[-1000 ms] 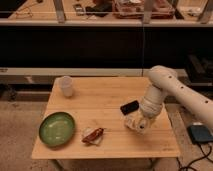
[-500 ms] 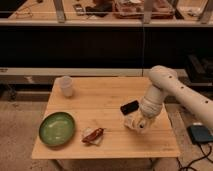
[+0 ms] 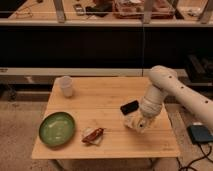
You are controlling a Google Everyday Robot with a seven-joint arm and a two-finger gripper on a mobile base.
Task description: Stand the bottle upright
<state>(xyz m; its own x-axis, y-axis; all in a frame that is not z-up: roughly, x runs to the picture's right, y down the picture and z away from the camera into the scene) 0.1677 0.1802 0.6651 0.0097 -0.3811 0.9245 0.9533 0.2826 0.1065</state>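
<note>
A cream-white bottle (image 3: 133,123) is held well above the wooden table (image 3: 105,100) near its right front, largely covered by my arm. The white arm reaches down from the right, and the gripper (image 3: 140,124) at its end is well above the table, shut on the bottle. The bottle's neck and cap are hidden under the wrist.
A small flat black rectangle (image 3: 129,107) lies just behind the gripper. A brown wrapped snack (image 3: 93,135) sits at the front middle, a green plate (image 3: 57,128) at the front left and a white cup (image 3: 66,85) at the back left. A grey-blue pad (image 3: 201,134) lies on the floor to the right.
</note>
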